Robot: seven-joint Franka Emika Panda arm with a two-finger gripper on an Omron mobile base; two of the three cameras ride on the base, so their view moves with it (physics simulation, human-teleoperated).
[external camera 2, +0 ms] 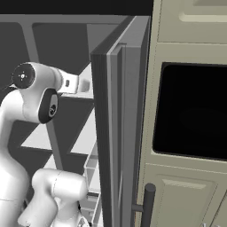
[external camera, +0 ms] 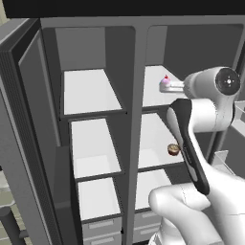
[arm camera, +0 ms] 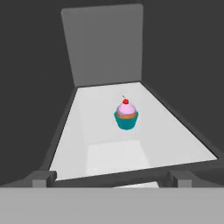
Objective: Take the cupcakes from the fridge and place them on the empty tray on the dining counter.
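Observation:
The fridge (external camera: 135, 119) stands open with its white shelves showing. A tiny cupcake (arm camera: 126, 114) with a teal wrapper, pink frosting and a red cherry stands upright in the middle of the upper right shelf (external camera: 153, 93); it is the same cupcake (external camera: 165, 81) seen from the base. My gripper (arm camera: 111, 180) is level with that shelf's front edge, open, its fingertips (arm camera: 43, 177) spread wide, a short way from the cupcake with nothing between them. A second small brown cupcake (external camera: 173, 149) sits on the shelf below, near my forearm. The tray and dining counter are out of view.
The fridge's left door (external camera: 28, 143) swings open at the left, and the right door's edge (external camera 2: 119, 133) stands close beside my arm. Cream cabinets with a black oven front (external camera 2: 190, 111) lie to the right. Grey drawers (external camera: 103, 227) fill the fridge bottom.

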